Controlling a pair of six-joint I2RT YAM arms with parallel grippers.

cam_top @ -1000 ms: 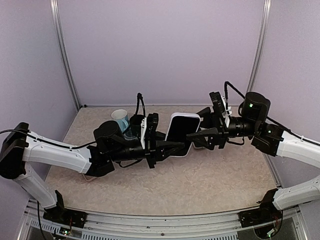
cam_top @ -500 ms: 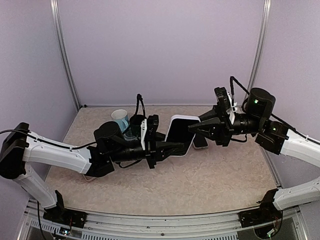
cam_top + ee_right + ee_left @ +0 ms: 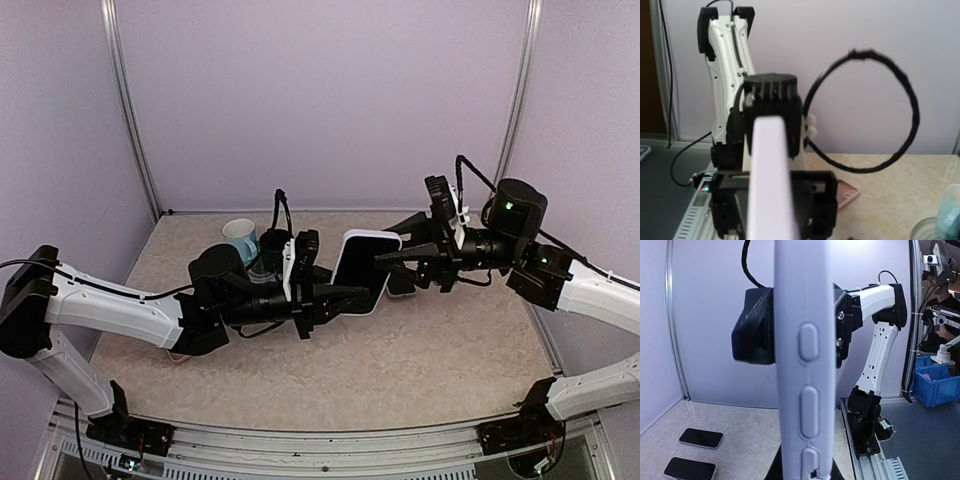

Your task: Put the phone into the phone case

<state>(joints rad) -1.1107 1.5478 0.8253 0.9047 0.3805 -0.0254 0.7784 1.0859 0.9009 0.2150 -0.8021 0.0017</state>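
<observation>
1. the phone case [image 3: 805,365] is standing nearly upright in mid-air between the arms. its long axis is running up from the left gripper [image 3: 338,298], and it is showing edge-on in the left wrist view, side buttons toward the lens.
2. the left gripper is clamping the case's lower end.
3. the right gripper [image 3: 393,252] is reaching in from the right at the upper end. a black finger [image 3: 754,325] is on each side of the case, not squeezing yet; can't tell if they're closing.
4. the dark face inside the white rim is likely the phone [image 3: 362,268]; can't tell if it's fully seated.
5. two spare phones [image 3: 700,438] are lying flat on the table [image 3: 430,350], well apart from both grippers.
6. judging the next move: pressing the top end home, with the right arm nearer.
</observation>
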